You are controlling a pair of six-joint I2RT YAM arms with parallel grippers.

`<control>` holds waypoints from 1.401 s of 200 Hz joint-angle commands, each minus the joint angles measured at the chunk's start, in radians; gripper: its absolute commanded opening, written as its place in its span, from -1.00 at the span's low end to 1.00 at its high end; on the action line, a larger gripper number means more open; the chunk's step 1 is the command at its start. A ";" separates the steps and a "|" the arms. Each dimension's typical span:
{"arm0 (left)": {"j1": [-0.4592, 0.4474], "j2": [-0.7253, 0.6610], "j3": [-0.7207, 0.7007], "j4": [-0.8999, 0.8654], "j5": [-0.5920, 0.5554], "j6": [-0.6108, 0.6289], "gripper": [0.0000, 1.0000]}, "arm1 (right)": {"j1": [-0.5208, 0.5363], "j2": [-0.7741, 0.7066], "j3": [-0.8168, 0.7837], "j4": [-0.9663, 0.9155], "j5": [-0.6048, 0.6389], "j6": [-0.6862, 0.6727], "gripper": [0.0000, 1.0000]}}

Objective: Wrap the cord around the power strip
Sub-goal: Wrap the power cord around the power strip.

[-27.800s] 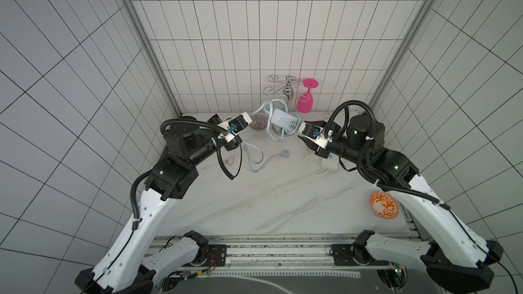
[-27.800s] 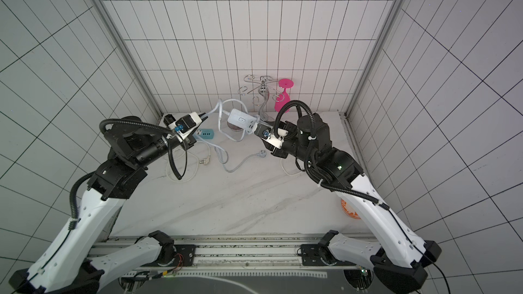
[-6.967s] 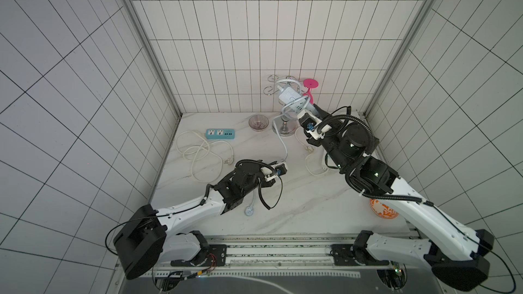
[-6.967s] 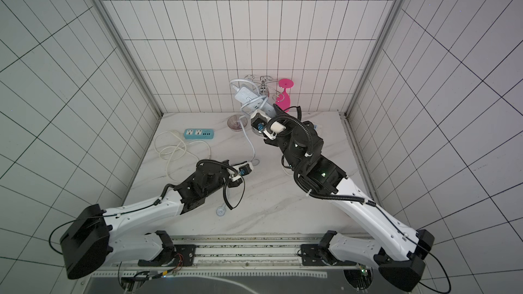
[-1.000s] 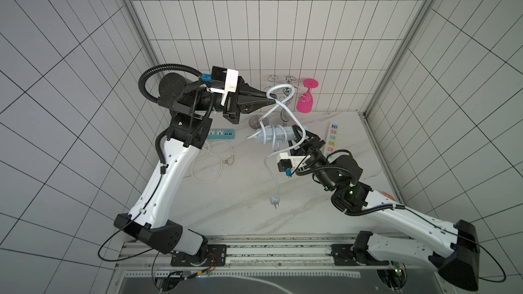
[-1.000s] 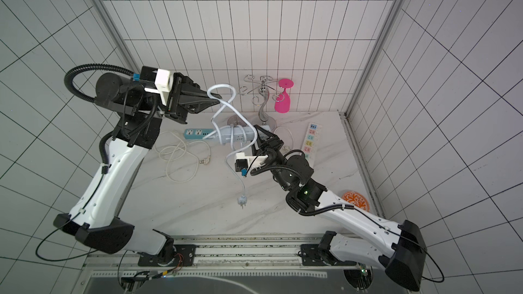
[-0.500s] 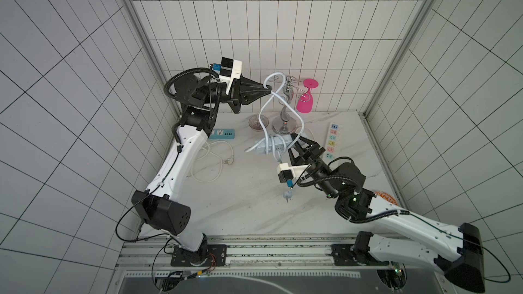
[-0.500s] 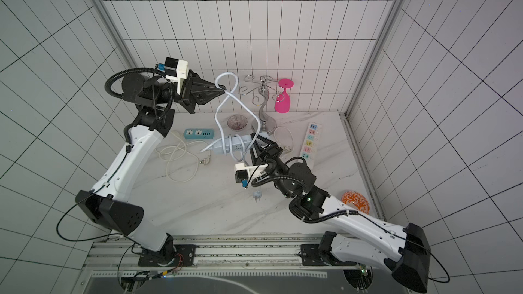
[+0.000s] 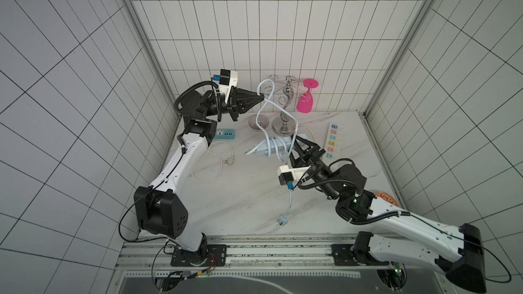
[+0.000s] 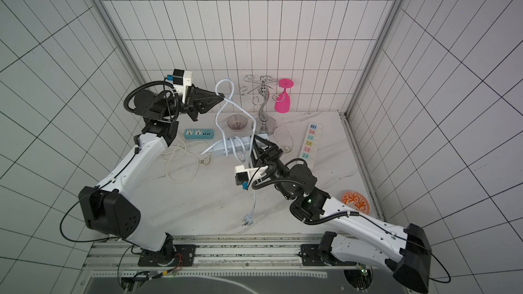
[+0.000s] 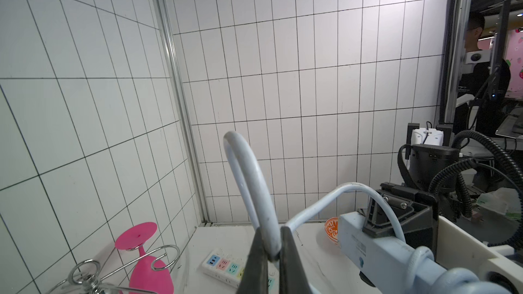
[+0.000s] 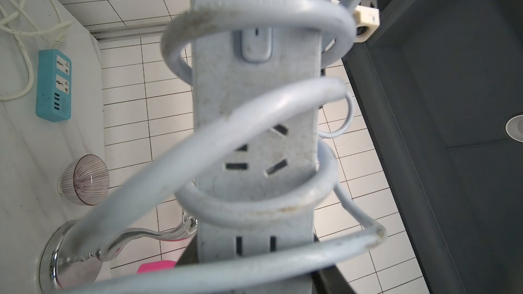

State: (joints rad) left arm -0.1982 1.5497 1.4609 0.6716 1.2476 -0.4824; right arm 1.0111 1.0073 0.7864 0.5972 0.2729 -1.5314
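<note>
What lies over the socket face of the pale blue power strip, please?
Loops of the cord cross the power strip. Between them a switch and some sockets show. The end gripped by the right gripper is covered.

bright, even light; faint soft shadows on the surface (image 9: 249, 193). tile lines bow at the edges of both top views. nearest coil of the cord (image 12: 198, 148) blurred in right wrist view.

L tool (image 9: 263, 98), R tool (image 9: 293, 142): both tight.
</note>
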 commanded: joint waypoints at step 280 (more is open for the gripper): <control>-0.010 -0.343 -0.775 0.005 -0.268 0.078 -0.30 | 0.012 0.188 0.340 0.264 0.263 0.072 -1.00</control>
State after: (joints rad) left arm -0.2176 1.2354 0.7090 0.5938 1.0050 -0.3878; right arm 1.0237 1.1957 0.9367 0.7715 0.4946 -1.4845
